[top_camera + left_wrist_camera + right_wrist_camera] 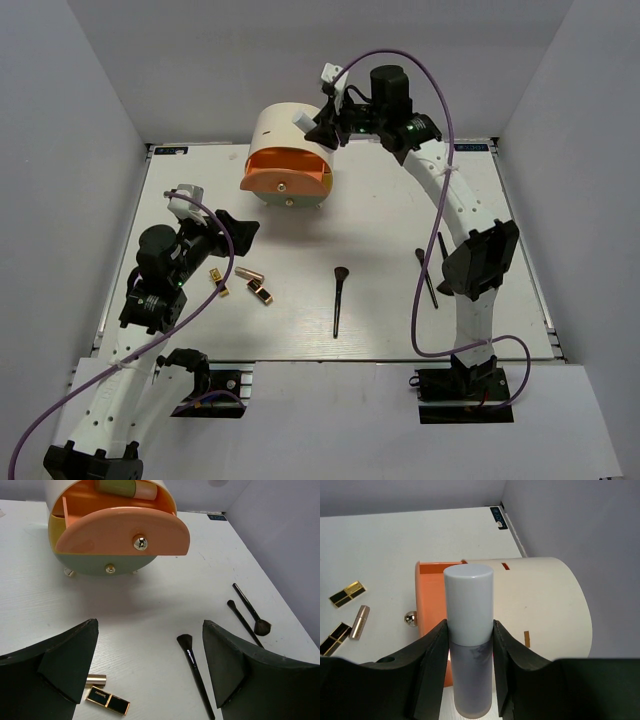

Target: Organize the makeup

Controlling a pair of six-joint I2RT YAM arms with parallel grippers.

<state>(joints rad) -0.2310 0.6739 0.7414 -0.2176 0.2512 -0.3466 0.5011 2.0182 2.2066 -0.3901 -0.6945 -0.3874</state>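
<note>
The right gripper [469, 632] clamps a white tube [468, 595] upright above the cream half-round box [550, 595], whose orange drawer [430, 595] stands open. The left gripper [150, 655] hangs wide open and holds nothing, near the lipsticks [107, 701].

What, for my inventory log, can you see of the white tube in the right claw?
The white cylindrical plastic-looking tube has a glossy flat-topped cap over a frosted, greyish body. The right claw clamps it between black fingers near the cap seam, in the air above the cream half-round box's open orange drawer. Nothing else touches it.
</note>
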